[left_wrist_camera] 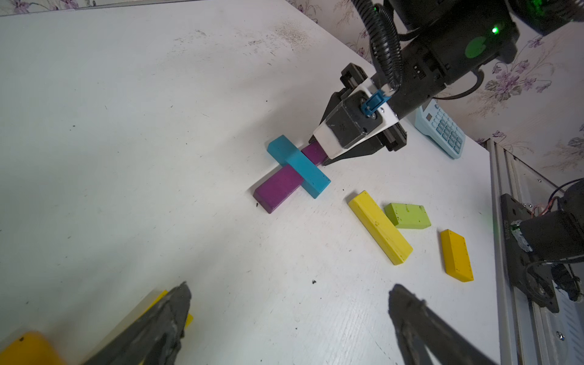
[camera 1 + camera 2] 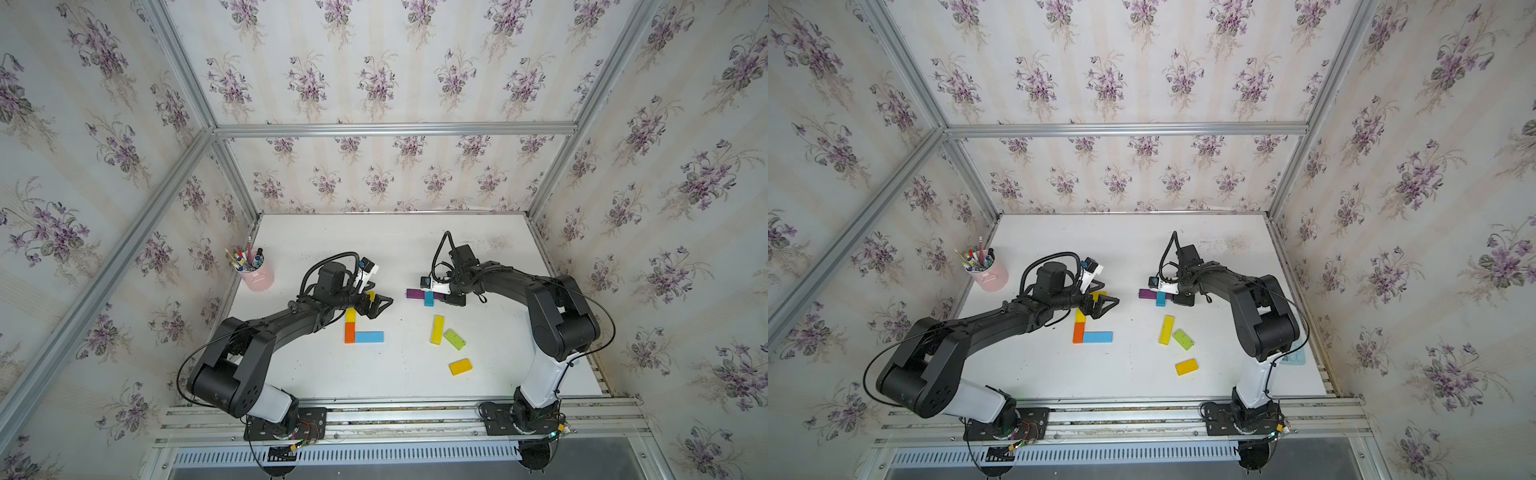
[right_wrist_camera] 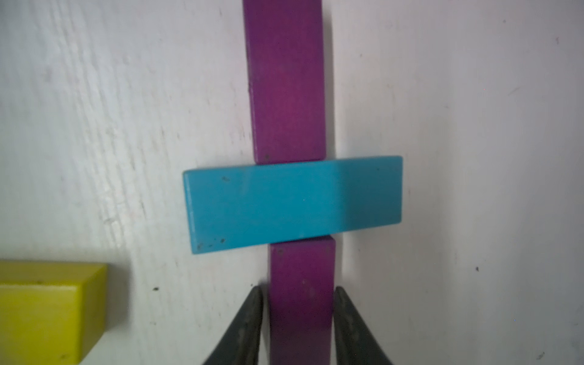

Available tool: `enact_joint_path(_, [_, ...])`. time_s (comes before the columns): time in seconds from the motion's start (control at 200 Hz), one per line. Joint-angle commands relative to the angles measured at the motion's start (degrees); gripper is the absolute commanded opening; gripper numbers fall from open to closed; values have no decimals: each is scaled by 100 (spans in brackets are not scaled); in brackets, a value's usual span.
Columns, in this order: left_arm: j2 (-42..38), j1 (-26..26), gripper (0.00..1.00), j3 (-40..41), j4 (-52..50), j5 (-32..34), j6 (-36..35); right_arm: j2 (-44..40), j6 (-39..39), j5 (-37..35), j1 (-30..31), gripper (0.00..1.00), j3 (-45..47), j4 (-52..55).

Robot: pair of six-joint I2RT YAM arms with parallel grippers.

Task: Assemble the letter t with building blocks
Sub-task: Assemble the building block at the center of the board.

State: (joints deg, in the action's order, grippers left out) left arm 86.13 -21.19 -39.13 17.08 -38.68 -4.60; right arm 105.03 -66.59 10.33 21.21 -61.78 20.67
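Right pincer [image 3: 298, 289] stands narrow astride one end of a purple block [image 3: 287, 79], grip unclear.

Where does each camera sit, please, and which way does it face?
Top views: high above the near edge, looking down at the table; left arm and right arm show whole.
Left wrist: low over the table, facing the right gripper; its own open fingers show.
Right wrist: straight down on the two purple blocks with the teal block between them; its fingers flank one purple.
Shared: both wrist views show that cross.

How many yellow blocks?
4: yellow block touching the orange block; yellow block half-hidden under the left gripper; long yellow block beside the lime block; short yellow block alone.
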Motion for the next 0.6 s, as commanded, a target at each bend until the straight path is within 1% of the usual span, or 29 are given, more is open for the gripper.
enact_joint_path(0.0, [16, 10, 100, -43, -29, 1, 21, 78, -226, -83, 5, 37, 51, 394])
enact_joint_path(0.205, [52, 10, 100, -76, -57, -15, 46, 110, -274, -109, 5, 37, 37, 315])
enact_joint_path(0.44, [97, 10, 100, -103, -57, -75, 72, 5, -187, -160, -11, 50, 131, 114])
enact_joint_path(0.595, [141, 10, 100, -129, -47, -138, 108, -229, -86, -73, -10, 55, 219, -30])
